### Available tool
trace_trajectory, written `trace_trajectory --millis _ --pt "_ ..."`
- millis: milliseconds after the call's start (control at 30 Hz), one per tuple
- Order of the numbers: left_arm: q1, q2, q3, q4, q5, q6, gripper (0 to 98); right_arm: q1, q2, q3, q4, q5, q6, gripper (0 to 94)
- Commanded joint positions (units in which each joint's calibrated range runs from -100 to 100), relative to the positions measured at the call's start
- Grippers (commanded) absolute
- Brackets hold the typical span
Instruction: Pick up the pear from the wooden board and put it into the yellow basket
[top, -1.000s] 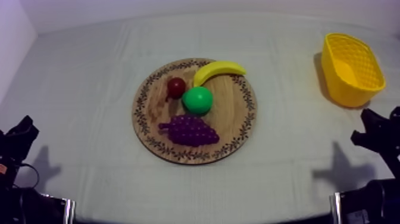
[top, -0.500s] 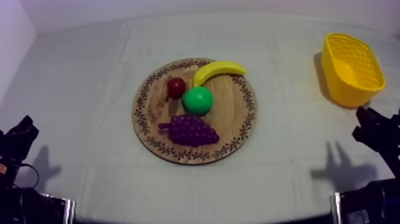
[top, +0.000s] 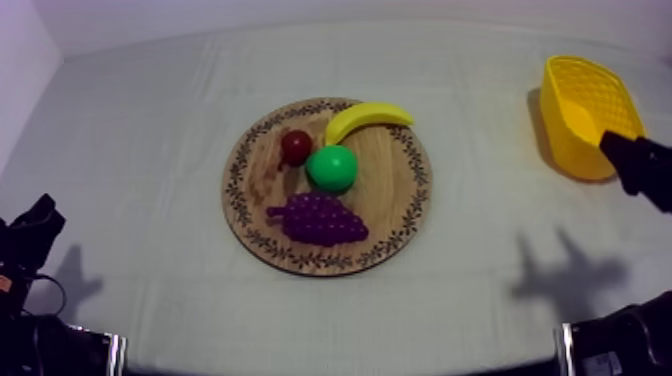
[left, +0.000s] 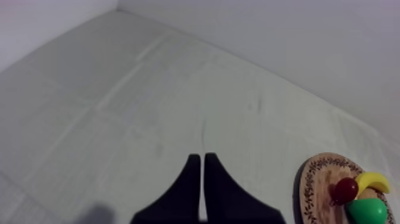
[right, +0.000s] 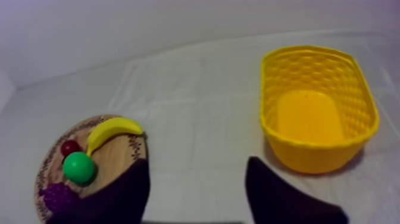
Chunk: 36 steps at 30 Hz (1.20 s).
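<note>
The green pear (top: 332, 168) sits in the middle of the round wooden board (top: 400, 215), apart from both grippers. The yellow basket (top: 570, 150) stands at the far right, with nothing in it. My right gripper (top: 612, 146) hovers at the basket's near side. In the right wrist view the right gripper (right: 197, 161) is open with nothing between its fingers, the pear (right: 78, 167) beyond one finger and the basket (right: 315, 155) beyond the other. My left gripper (top: 35, 225) rests low at the left; its fingers (left: 199, 158) lie together, shut on nothing.
On the board with the pear lie a banana (top: 366, 119), a small red fruit (top: 296, 146) and a bunch of grapes (top: 317, 219). Bare cloth (top: 480, 200) stretches between board and basket.
My right gripper has risen from the lower right edge up to the basket's near side, and its fingers have spread apart. The left arm and the fruit have not moved.
</note>
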Motion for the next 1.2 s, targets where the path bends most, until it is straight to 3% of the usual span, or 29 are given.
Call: trace_trajectory --millis 0,67,167,367,500,600,767,1167 --pt "0.0 0.0 0.0 -0.02 0.0 0.0 0.1 -2.3 12.3 -12.5 -0.7 5.5 1.8 69.7" --pt "0.0 0.0 0.0 -0.02 0.0 0.0 0.1 -4.8 17.9 -18.2 -1.1 9.8 2.8 80.4" --pt "0.0 0.0 0.0 -0.02 0.0 0.0 0.1 -7.7 25.0 -26.9 -1.9 15.5 3.7 87.3" --pt "0.0 0.0 0.0 -0.02 0.0 0.0 0.1 -4.0 34.6 -42.8 -9.4 24.4 9.0 85.1" --pt "0.0 0.0 0.0 -0.02 0.0 0.0 0.1 -2.6 38.3 -49.0 -12.0 27.0 14.0 86.3" --pt "0.0 0.0 0.0 -0.02 0.0 0.0 0.1 -3.9 41.2 -52.0 -12.2 27.7 15.1 88.8" --pt "0.0 0.0 0.0 -0.02 0.0 0.0 0.1 -7.8 47.5 -55.5 -9.2 30.2 17.3 91.1" --pt "0.0 0.0 0.0 -0.02 0.0 0.0 0.1 -12.4 59.0 -55.6 -10.4 27.6 22.9 90.5"
